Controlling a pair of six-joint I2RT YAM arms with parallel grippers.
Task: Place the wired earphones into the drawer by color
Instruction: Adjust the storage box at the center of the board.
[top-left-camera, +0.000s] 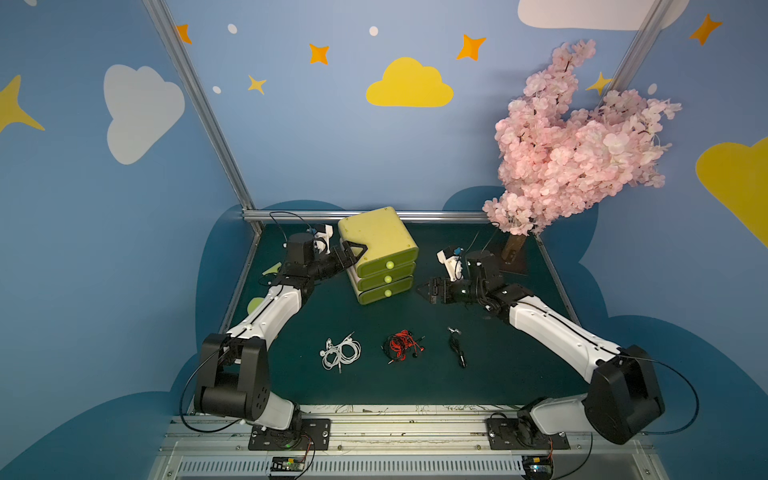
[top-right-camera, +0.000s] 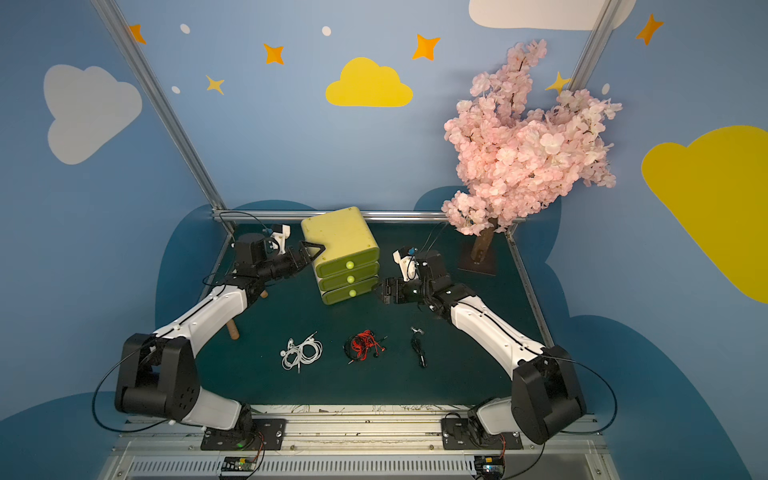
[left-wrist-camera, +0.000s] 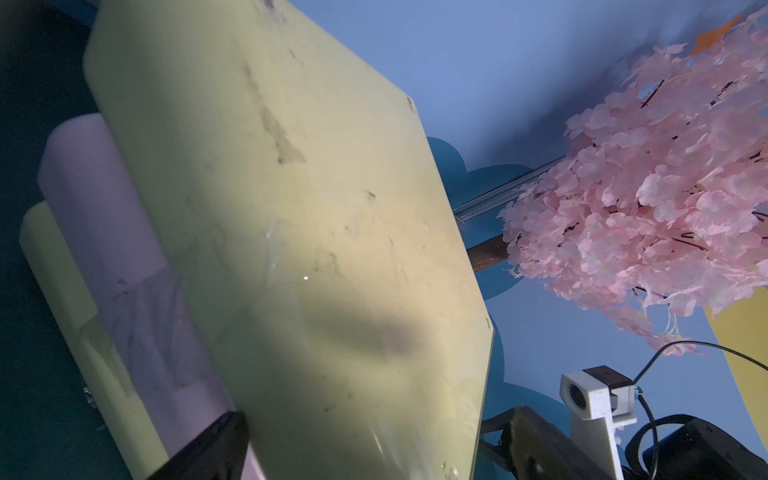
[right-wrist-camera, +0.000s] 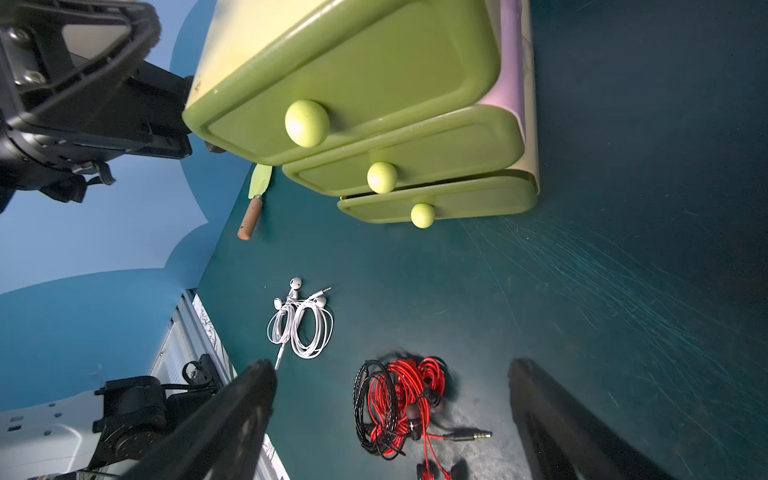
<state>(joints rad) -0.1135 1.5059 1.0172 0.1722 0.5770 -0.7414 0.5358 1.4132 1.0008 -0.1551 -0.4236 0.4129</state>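
Note:
Three wired earphones lie in a row on the dark green table (top-left-camera: 519, 365): white (top-left-camera: 340, 353) (right-wrist-camera: 301, 324), red-and-black (top-left-camera: 401, 347) (right-wrist-camera: 399, 411) and black (top-left-camera: 457, 349). Behind them stands the yellow-green drawer unit (top-left-camera: 378, 249) with three drawers and round knobs (right-wrist-camera: 306, 123). The bottom drawer (right-wrist-camera: 478, 203) sits slightly ajar. My left gripper (top-left-camera: 353, 251) (left-wrist-camera: 374, 444) is open, its jaws straddling the unit's top left corner. My right gripper (top-left-camera: 426, 291) (right-wrist-camera: 390, 372) is open in the air just right of the bottom drawer, holding nothing.
A pink blossom tree (top-left-camera: 573, 145) on a brown base (top-left-camera: 513, 257) stands at the back right. A green toy tool with a wooden handle (right-wrist-camera: 255, 199) lies left of the drawer unit, under my left arm. Metal frame rails (top-left-camera: 365, 215) border the table.

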